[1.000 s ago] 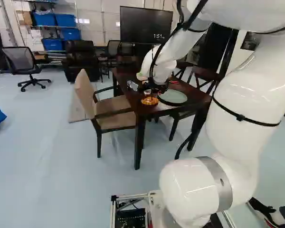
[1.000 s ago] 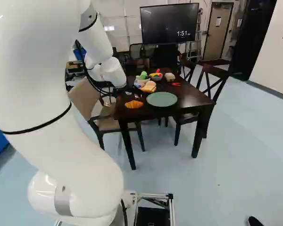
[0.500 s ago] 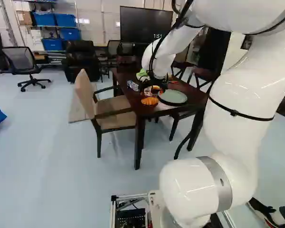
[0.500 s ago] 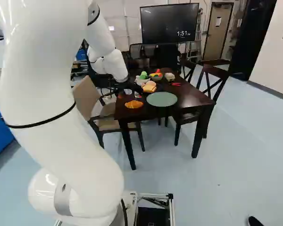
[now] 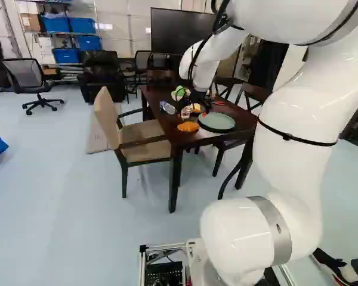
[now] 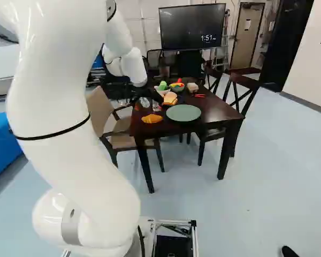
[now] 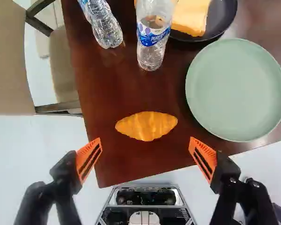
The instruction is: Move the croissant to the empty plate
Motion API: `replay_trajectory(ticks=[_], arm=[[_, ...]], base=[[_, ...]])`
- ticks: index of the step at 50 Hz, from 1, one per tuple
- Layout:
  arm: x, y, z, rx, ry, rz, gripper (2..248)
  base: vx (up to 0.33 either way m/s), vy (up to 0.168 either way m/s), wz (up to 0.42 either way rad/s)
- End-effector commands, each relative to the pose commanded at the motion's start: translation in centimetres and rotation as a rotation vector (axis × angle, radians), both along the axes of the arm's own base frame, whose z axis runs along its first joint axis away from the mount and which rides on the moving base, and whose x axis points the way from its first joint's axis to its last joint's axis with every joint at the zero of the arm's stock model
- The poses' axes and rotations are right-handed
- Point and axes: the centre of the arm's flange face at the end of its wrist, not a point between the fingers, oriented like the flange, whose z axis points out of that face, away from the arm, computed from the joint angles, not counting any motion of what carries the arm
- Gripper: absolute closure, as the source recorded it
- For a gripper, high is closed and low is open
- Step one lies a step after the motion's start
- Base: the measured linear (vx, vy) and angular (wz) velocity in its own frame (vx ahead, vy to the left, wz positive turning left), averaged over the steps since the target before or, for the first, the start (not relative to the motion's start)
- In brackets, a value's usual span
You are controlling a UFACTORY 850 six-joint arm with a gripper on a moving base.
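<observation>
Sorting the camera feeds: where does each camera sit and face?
Left base view: left behind the white jointed arm, facing ahead and down at dark wooden table; arm at right.
Right base view: right behind, same facing; arm at left.
Wrist view: on wrist, along black gripper, down at orange croissant.
All share table, croissant.

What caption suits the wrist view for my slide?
Open gripper by a croissant, green plate empty beside it.

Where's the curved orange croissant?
In the right base view, the croissant lies left of the round green plate, by the near corner of the dark wooden table.
</observation>
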Motion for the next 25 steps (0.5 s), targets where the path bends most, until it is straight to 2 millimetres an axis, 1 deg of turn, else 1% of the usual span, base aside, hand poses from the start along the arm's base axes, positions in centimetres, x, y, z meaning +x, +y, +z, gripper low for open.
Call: replay_trajectory(ticks=[11, 25], arm=[[1.0, -0.4, 1.2, 0.0, 0.034, -0.007, 3], [3.0, -0.4, 1.0, 0.0, 0.083, -0.006, 3]], base=[[0.0, 0.0, 0.0], [0.0, 0.0, 0.0]])
